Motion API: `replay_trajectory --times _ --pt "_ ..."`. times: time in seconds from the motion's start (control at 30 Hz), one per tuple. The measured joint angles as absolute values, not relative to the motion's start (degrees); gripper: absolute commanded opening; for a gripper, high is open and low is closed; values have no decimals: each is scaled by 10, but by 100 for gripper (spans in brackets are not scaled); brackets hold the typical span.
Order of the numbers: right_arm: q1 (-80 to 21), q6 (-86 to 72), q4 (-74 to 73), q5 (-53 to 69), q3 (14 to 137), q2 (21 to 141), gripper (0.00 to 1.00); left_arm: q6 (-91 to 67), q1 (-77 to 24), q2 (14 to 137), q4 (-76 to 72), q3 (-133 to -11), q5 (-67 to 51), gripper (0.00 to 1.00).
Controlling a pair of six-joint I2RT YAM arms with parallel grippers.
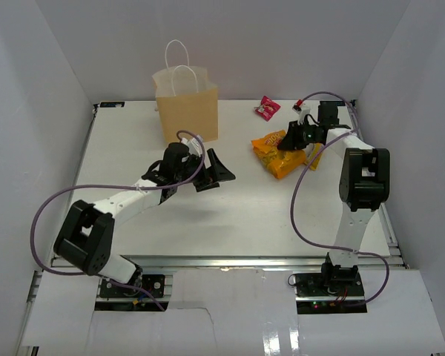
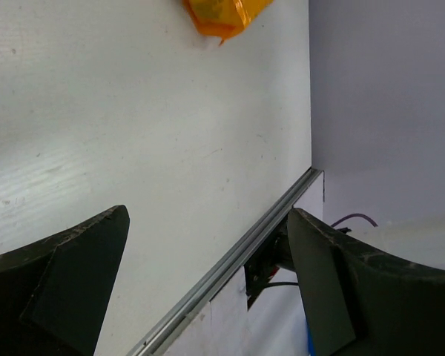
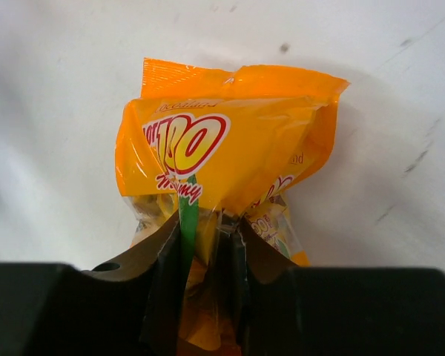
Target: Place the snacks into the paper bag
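Note:
The tan paper bag point(image 1: 187, 111) stands upright at the back of the table, its white handles up. An orange-yellow snack bag point(image 1: 276, 154) lies right of centre. My right gripper point(image 1: 293, 141) is shut on the near end of that orange-yellow bag point(image 3: 222, 148); in the right wrist view the film is crumpled between the right gripper's point(image 3: 208, 231) jaws. A pink-red packet point(image 1: 268, 108) lies at the back right. My left gripper point(image 1: 215, 174) hovers open and empty in front of the paper bag. In the left wrist view the left gripper point(image 2: 208, 285) holds nothing and the orange bag point(image 2: 219, 15) is far off.
A yellow wrapper point(image 1: 314, 157) peeks out beside the right arm. A small red-and-white cable plug sits on my right gripper. White walls close in the table on three sides. A metal rail point(image 2: 230, 263) marks the table's edge.

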State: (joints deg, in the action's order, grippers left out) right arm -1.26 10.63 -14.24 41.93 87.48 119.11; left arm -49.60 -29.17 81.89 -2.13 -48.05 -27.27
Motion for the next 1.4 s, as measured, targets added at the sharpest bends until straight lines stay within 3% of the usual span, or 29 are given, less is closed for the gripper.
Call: replay_trajectory --times 0.2,0.5,1.03,1.17,1.23,1.3,1.4 --pt "-8 116 -147 497 757 1115 13 -496 -318 925 -58 -557 -268 98" --pt "-10 37 -99 598 597 970 12 -496 -350 1026 -76 -633 -275 98" --pt "-15 -174 121 684 484 898 12 -518 -379 1037 -100 -658 -322 98" --pt "-20 -238 193 695 465 897 15 -538 -382 1037 -110 -658 -329 86" --pt "-19 -262 219 698 462 897 20 -548 -380 1035 -112 -656 -328 68" --pt "-21 -277 238 702 461 897 31 -553 -380 1032 -114 -654 -327 50" --pt "-23 -283 251 703 462 897 41 -556 -380 1020 -116 -651 -329 31"
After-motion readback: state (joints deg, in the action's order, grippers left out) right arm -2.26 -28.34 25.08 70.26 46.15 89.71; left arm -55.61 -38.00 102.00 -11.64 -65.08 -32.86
